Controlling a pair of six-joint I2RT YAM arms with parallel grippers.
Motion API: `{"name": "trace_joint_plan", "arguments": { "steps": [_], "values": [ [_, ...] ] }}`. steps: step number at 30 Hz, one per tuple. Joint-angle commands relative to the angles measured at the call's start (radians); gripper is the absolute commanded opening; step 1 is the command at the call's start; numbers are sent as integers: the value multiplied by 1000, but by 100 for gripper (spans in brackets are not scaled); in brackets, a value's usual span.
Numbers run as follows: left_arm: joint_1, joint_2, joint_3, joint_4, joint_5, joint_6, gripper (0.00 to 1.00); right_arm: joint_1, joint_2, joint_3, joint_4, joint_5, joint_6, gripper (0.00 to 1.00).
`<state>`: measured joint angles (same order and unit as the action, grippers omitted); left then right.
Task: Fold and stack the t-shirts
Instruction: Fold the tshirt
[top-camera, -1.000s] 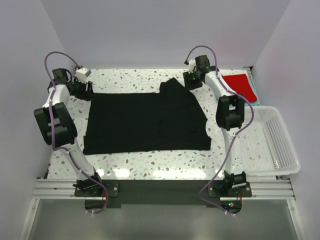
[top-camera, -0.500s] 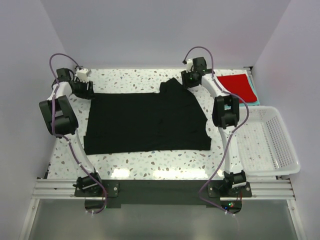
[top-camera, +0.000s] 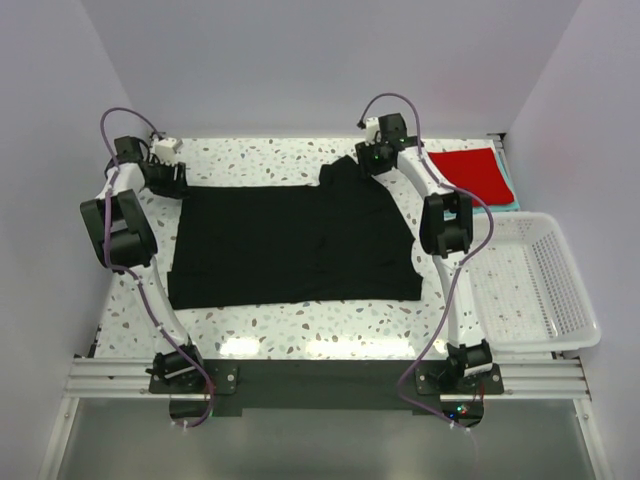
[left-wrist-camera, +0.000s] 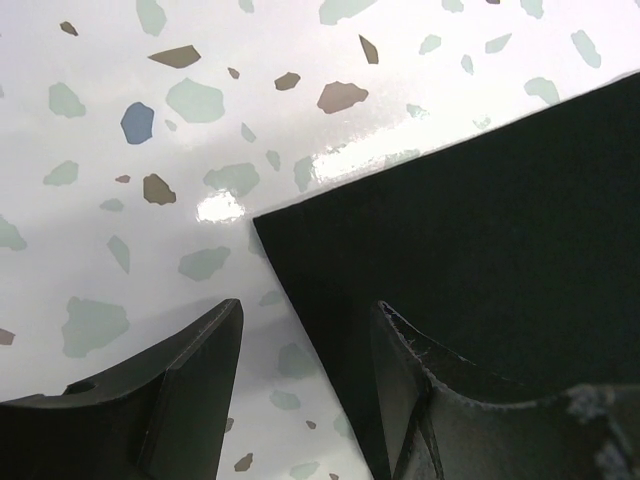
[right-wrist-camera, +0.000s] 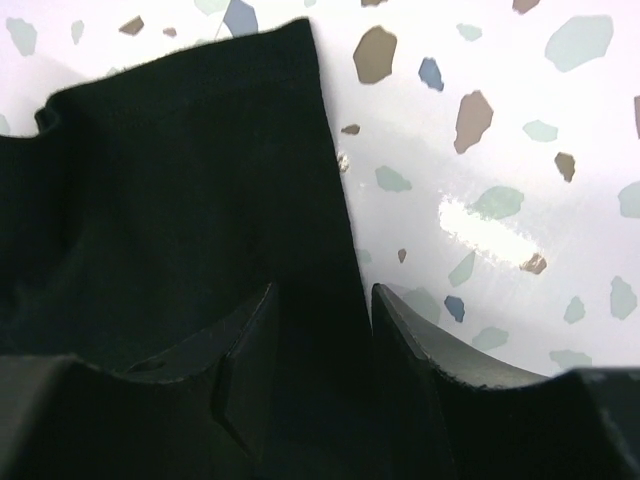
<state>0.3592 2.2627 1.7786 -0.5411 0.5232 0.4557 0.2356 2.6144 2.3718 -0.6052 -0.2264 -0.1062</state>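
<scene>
Seen from above, the black t-shirt (top-camera: 295, 245) is lying flat across the middle of the surface (top-camera: 300, 322). The left tool (top-camera: 172, 180) is sitting at its far left corner and the right tool (top-camera: 368, 165) at the bunched sleeve on its far right. The red t-shirt (top-camera: 476, 170) is resting folded in the far right corner over a teal t-shirt (top-camera: 513, 196), of which only a sliver is showing. The arms are covering the cloth under both tools, so contact is not readable here.

In the left wrist view the tool is standing spread, with one finger (left-wrist-camera: 190, 380) over bare surface and the other (left-wrist-camera: 430, 400) over cloth. The shirt's corner is lying between them. Closing too high would mean pinching nothing, and closing off-centre could let the corner slip out.

In the right wrist view the tool is likewise spread, straddling the shirt's edge. It risks catching only one layer, or pulling the sleeve crooked if the arms are lifting unevenly. The number of layers is hard to make out against the black.
</scene>
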Motion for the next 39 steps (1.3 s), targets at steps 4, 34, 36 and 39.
{"name": "trace_joint_plan", "arguments": {
  "steps": [4,34,36,39],
  "values": [
    [0,15,67,-11,-6,0,59,24,64,113,-165,39,-61,45],
    [-31,193,272,-95,93,230,56,44,72,60,-182,113,-127,0],
    [-35,205,277,-92,86,227,55,44,72,60,-180,113,-127,0],
    [-40,231,295,-114,83,225,50,42,69,56,-180,111,-127,0]
  ]
}}
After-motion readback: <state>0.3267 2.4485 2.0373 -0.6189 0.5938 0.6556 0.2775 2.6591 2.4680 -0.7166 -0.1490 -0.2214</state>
